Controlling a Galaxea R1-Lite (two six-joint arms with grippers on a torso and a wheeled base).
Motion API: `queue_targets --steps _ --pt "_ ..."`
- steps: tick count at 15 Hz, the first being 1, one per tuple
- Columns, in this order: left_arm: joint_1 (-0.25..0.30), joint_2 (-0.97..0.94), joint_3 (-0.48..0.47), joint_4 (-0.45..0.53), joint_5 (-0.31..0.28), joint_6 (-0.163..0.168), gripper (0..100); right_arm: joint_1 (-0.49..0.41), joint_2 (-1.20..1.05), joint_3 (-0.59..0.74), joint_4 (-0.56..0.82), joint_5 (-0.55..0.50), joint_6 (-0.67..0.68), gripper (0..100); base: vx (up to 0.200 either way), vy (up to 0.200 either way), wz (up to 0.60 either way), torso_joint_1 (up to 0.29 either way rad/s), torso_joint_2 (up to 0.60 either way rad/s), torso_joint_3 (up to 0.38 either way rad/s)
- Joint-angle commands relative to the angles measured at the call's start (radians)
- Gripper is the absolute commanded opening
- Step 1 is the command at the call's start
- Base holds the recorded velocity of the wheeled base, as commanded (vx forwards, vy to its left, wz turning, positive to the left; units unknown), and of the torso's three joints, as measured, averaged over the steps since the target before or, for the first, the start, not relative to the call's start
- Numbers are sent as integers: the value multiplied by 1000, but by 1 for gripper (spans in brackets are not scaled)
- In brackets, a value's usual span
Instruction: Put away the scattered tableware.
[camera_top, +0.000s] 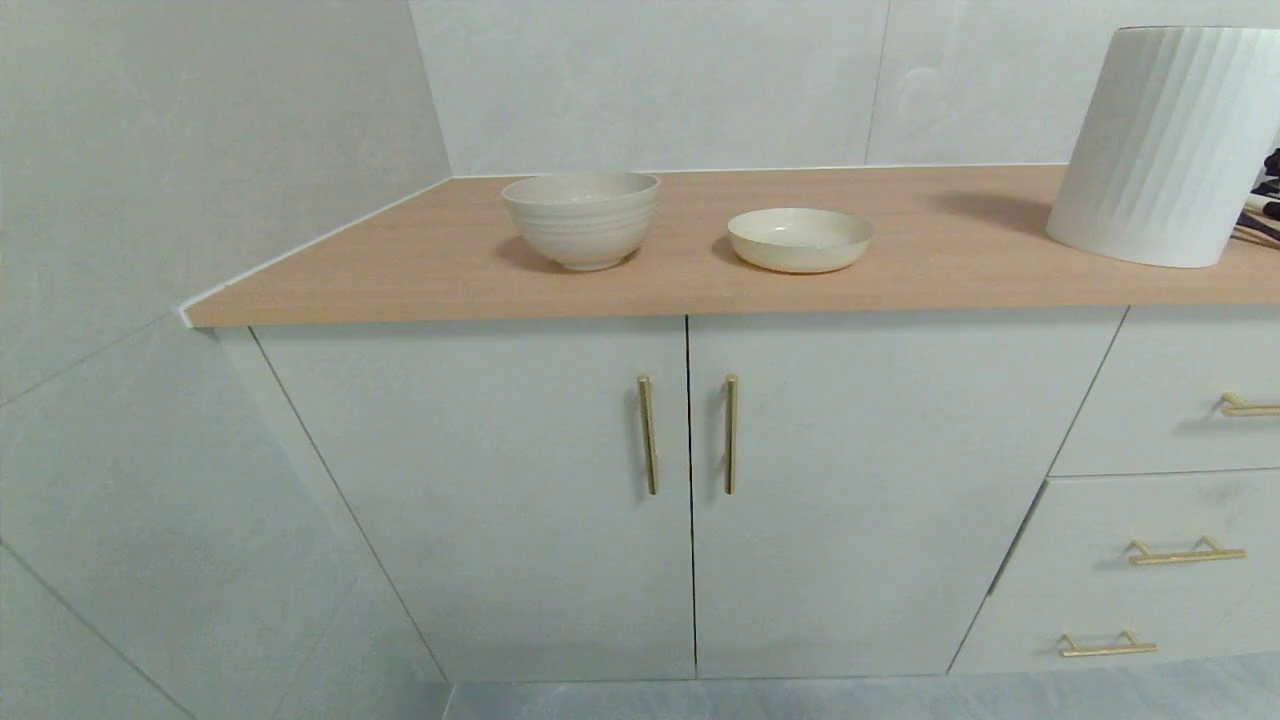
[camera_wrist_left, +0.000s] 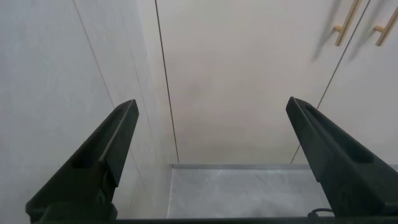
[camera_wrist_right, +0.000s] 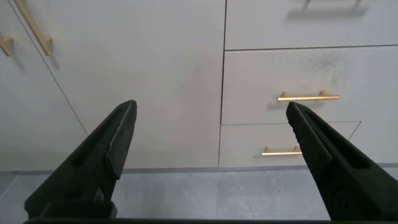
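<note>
The left gripper (camera_wrist_left: 211, 101) and right gripper (camera_wrist_right: 211, 104) gape empty below the counter (camera_top: 400, 272); the bowl (camera_top: 581, 218) there looks brittle, best rim-pinched

Right arm, wrist camera. My gripper (camera_wrist_right: 211, 104) has its two dark fingers (camera_wrist_right: 109, 149) spread wide, with nothing between them. It sits well above the grey floor (camera_wrist_right: 205, 193), and faces the pale cabinet front.

- Left: a plain cabinet door (camera_wrist_right: 137, 74). A gold bar handle (camera_wrist_right: 38, 28) is at its left side, and a second bar handle (camera_wrist_right: 6, 45) is just left of that.
- Right: stacked drawers. The middle drawer (camera_wrist_right: 298, 71) has a gold handle (camera_wrist_right: 309, 96).
- Under it, the lower drawer (camera_wrist_right: 261, 140) has a handle (camera_wrist_right: 278, 150) that is partly hidden behind one of my fingers.
</note>
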Motion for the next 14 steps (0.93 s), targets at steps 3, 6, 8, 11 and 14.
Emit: queue_targets --steps 3,6,8,11,14 --pt "0 0 0 -1 0 0 100 1 0 0 1 1 -3 100 0 0 0 0 0 0" --pt "0 0 0 -1 0 0 100 1 0 0 -1 3 -7 100 0 0 0 0 0 0" --pt "0 0 0 -1 0 0 100 4 21 -26 -4 15 -36 100 0 0 0 0 0 0" --pt "0 0 0 -1 0 0 100 74 299 -319 -1 130 105 100 0 0 0 0 0 0" --pt "0 0 0 -1 0 0 100 136 738 -419 -7 331 79 100 0 0 0 0 0 0"
